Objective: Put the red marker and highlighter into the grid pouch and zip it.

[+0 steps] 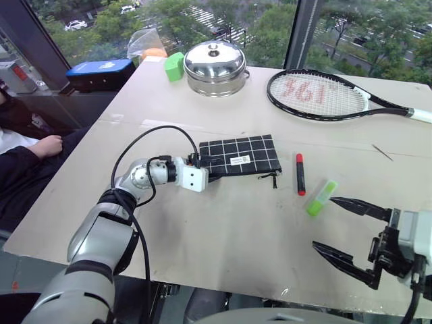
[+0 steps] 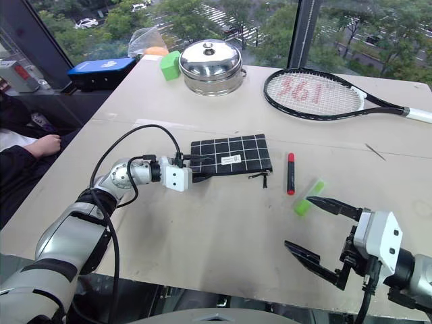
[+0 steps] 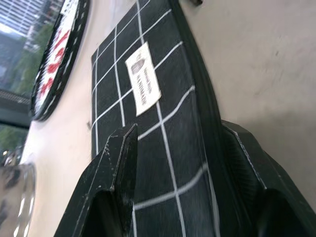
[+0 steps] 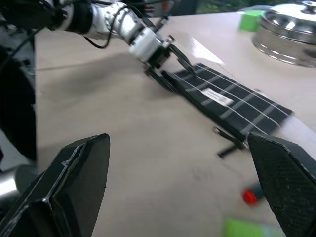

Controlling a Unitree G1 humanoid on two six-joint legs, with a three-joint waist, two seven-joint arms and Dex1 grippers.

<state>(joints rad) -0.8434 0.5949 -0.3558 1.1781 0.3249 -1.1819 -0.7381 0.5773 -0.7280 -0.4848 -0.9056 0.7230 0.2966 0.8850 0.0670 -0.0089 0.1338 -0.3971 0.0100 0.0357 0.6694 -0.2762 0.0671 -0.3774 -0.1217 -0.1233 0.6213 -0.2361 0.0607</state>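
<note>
The left gripper [image 1: 210,164] holds its open jaws around the near-left end of the grid pouch [image 1: 246,154] to anchor it on the bench [image 1: 223,229], while the right gripper [image 1: 343,233], jaws spread wide and empty, hovers near the highlighter [image 1: 322,197] beside the red marker [image 1: 300,174]

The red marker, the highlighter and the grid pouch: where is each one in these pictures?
red marker [image 1: 300,174], left eye view, middle of its red barrel.
highlighter [image 1: 321,198], left eye view, middle of its green body.
grid pouch [image 1: 244,152], left eye view, checked top face beside the white label.
</note>
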